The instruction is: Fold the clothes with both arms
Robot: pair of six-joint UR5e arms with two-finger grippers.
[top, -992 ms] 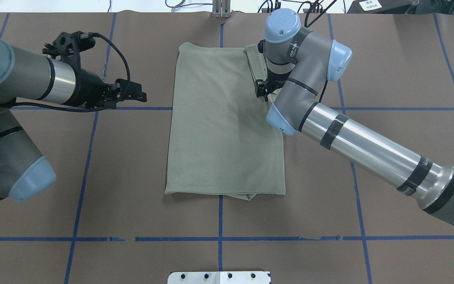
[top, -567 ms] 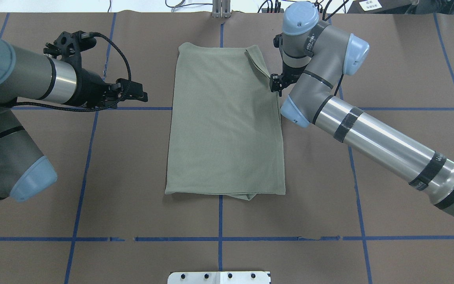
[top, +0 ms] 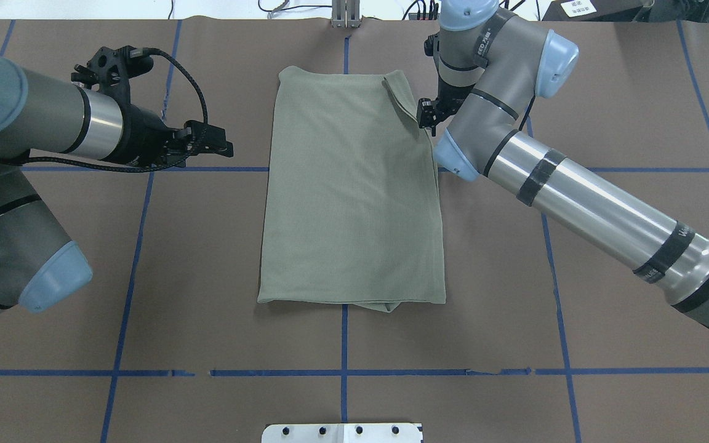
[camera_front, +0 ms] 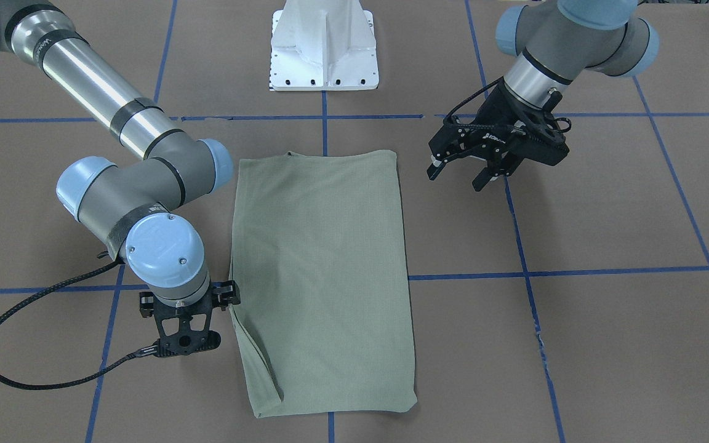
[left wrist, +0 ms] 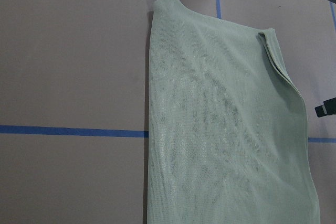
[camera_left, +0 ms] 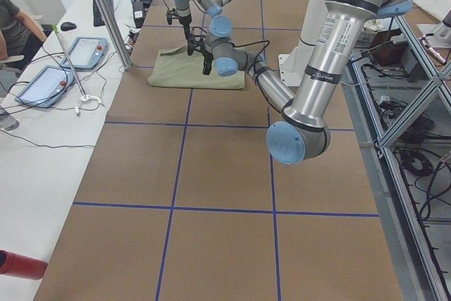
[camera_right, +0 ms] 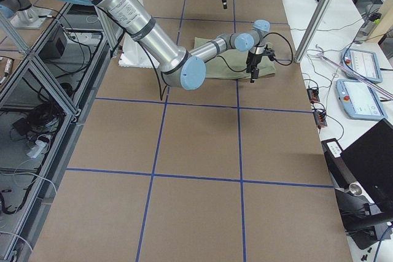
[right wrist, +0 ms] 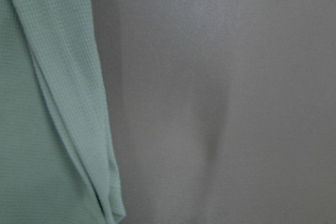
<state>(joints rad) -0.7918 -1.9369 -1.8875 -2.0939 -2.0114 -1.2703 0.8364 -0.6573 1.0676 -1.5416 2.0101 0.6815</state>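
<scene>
— Start at the left side of the overhead view. What is there?

— The left claw [top: 225, 141], on an arm slanting steeply down above the desk [top: 207, 277]. Its two fingers are spread apart and hold nothing.

— And the shirt?

— The shirt [top: 351, 197] lies well apart from that claw, flat in the middle of the brown, blue-taped desk, across the centre tape line. It is pale sage green with a fine ribbed knit, folded into a long, narrow rectangle. The top is smooth, with only faint creases. At the near edge a bit of a lower layer peeks out. At the far right corner a narrow layered strip of cloth runs slantwise along the edge.

— Then the right side?

— The right claw [top: 426, 117] points down just beside the shirt's right edge, close to that layered strip. Its fingers are spread wide apart. Its own camera shows the cloth edge lying loose on the desk.
</scene>
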